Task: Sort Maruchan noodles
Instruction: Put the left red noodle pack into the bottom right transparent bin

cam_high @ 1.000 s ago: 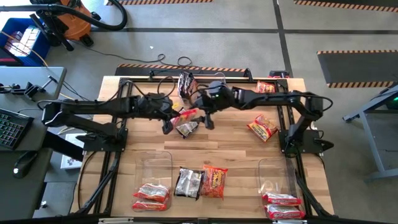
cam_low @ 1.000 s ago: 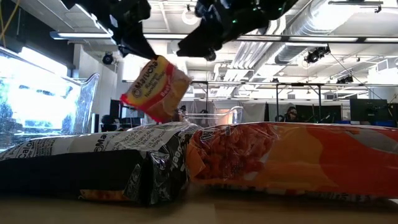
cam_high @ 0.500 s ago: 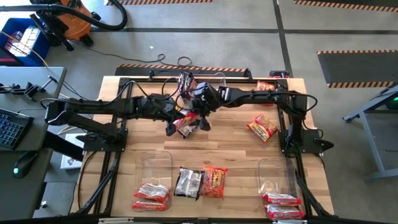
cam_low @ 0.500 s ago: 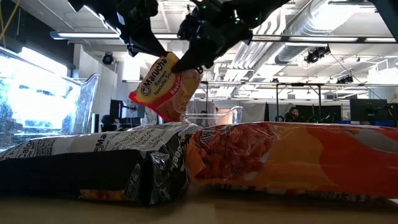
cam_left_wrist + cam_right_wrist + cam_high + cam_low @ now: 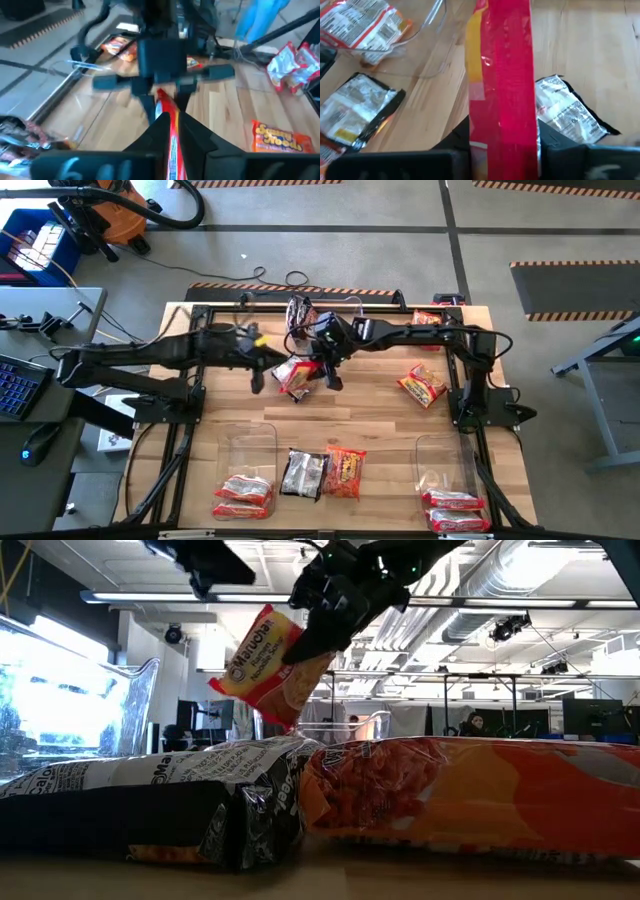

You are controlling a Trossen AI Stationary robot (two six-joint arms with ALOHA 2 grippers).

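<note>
A red-and-yellow Maruchan packet (image 5: 295, 376) (image 5: 262, 662) hangs above the table's middle with my right gripper (image 5: 326, 370) (image 5: 318, 628) shut on it. My left gripper (image 5: 254, 379) (image 5: 205, 562) stands to its left and higher, clear of it, its fingers a little apart. In the left wrist view the packet's red edge (image 5: 171, 131) shows beyond those fingers. A black-silver packet (image 5: 569, 116) lies flat on the wood beneath. More noodle packets lie along the near edge (image 5: 303, 473) and at the right (image 5: 422, 385). My right gripper pinches the red packet between its two fingers at the packet's upper right side (image 5: 306, 644). The fingers come slanting down from the table's far right. The packet hangs tilted below them, lifted clear of the table and of the black-silver packet.
Two clear bins stand near the front edge, the left one (image 5: 248, 448) and the right one (image 5: 443, 460), with reddish packets (image 5: 243, 495) (image 5: 455, 510) inside them. An orange packet (image 5: 345, 472) lies at the front middle. Further packets lie at the far edge (image 5: 300, 313) (image 5: 428, 320).
My right gripper has moved down to the red packet and shut on it. My left gripper has let go of the packet and drawn back up. The packet has risen slightly and hangs more upright.
</note>
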